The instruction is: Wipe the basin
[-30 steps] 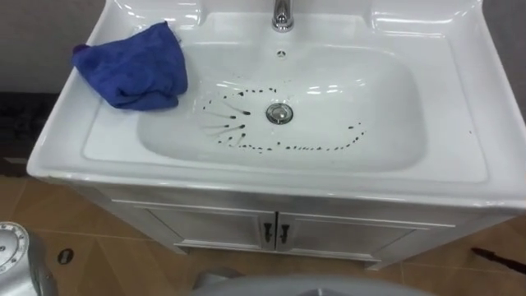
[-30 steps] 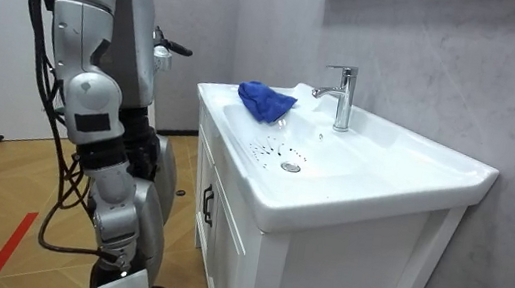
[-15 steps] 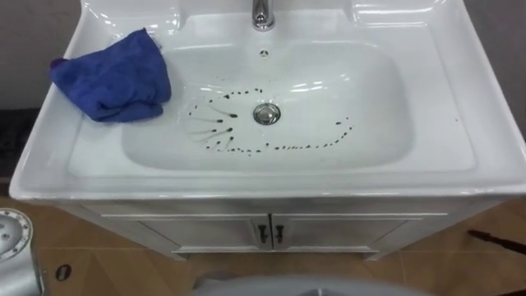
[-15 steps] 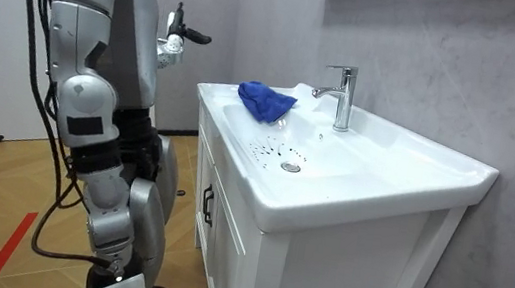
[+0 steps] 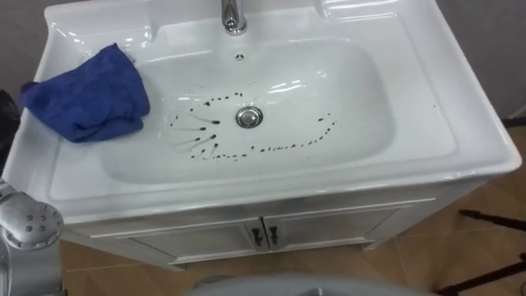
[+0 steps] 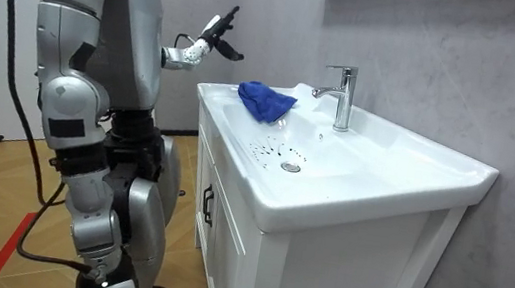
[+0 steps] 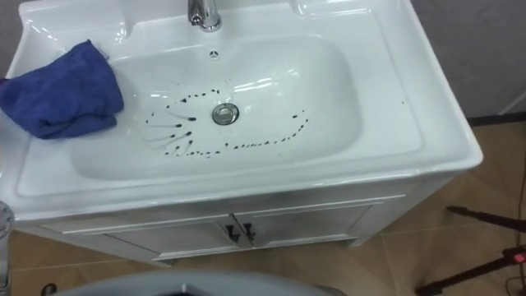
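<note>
We see a white basin [image 5: 411,123] set on a white cabinet [image 5: 329,226] with two doors. It stands against a grey wall [image 6: 431,57] on a wooden floor [image 5: 460,255]. A chrome faucet [image 5: 233,15] stands at the middle of the back rim, and a round drain [image 5: 249,117] sits in the bowl's bottom. Dark marks [image 5: 279,148] ring the drain: short streaks fan out on its left side, and a dotted line curves along the front and up on its right. A crumpled blue cloth [image 5: 86,94] lies on the basin's left rim, with one edge hanging over the slope of the bowl.

In the room view we find the robot standing upright at the cabinet's front, on the room view's left. Its left hand [image 6: 209,41] hovers in the air beside the basin's far-left corner in the room view, apart from the cloth, with its fingers straight and spread and holding nothing. Its right hand [image 6: 105,279] hangs low at its side, and we cannot tell its state
</note>
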You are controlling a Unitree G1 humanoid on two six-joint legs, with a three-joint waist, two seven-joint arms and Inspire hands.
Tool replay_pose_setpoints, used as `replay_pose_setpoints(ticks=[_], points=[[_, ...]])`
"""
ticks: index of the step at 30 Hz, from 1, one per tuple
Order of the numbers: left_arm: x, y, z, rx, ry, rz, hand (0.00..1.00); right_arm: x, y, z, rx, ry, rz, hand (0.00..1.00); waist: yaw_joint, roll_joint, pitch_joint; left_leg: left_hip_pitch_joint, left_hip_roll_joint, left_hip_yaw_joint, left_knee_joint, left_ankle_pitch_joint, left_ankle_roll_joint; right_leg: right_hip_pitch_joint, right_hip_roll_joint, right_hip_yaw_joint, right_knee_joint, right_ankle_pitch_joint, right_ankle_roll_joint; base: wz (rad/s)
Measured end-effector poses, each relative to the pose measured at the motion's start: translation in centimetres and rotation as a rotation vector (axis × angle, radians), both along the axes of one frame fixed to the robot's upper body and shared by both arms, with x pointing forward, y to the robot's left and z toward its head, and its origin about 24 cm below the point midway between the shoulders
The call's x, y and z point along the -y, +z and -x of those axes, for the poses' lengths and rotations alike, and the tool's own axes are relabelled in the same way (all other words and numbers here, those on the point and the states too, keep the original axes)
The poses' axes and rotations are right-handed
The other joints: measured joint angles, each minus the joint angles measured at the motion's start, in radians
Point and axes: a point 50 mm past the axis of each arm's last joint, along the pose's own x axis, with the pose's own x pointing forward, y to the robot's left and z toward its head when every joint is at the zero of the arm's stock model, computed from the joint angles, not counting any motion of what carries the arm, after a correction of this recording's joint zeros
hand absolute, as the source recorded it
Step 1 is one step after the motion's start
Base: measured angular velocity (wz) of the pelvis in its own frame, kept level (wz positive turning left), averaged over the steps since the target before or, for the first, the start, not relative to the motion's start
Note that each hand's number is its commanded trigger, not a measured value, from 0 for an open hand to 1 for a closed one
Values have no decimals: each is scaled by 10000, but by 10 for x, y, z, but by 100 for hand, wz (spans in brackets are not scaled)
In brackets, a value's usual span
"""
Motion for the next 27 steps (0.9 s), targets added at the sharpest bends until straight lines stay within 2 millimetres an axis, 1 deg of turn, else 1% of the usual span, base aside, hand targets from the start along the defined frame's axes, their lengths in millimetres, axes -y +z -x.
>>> replay_pose_setpoints(ticks=[2, 6, 11, 14, 19, 27], points=[[0, -1, -1, -314, -110, 111, 0, 2, 1, 1, 8, -144, 8, 0, -45, 13, -17, 3, 5, 170, 0, 0, 0, -1, -3, 34, -2, 4, 4, -4], [0, -8, -2, -1092, -218, 136, 0, 4, 1, 1, -46, -118, -25, 0, -120, 46, -23, 29, 12, 242, -11, 0, 0, 36, 0, 42, -16, 5, 4, 0], [3, -38, -2, -3107, -560, 808, 0, 7, 3, 1, -63, -183, -8, 0, -187, 105, -39, 18, 39, 421, -11, 0, 0, -7, 13, 82, -13, 10, -3, -2], [4, -46, -3, -3805, -711, 1119, 0, 7, 3, 0, -36, -191, -3, 0, -213, 81, -47, 18, 47, 480, -9, 0, 0, -22, 20, 100, -8, 12, -7, 0], [3, -48, -3, -4212, -781, 1303, 0, 8, 3, 0, -143, -235, 47, 0, -210, 81, -56, 27, 48, 498, -8, 0, 0, -33, 23, 137, 16, 12, -7, 0], [2, -50, -4, -4648, -818, 1511, 0, 8, 3, -3, -102, -223, 113, 0, -200, 63, -45, 32, 50, 548, -7, 0, 0, -52, 28, 179, 21, 14, -7, 0]])
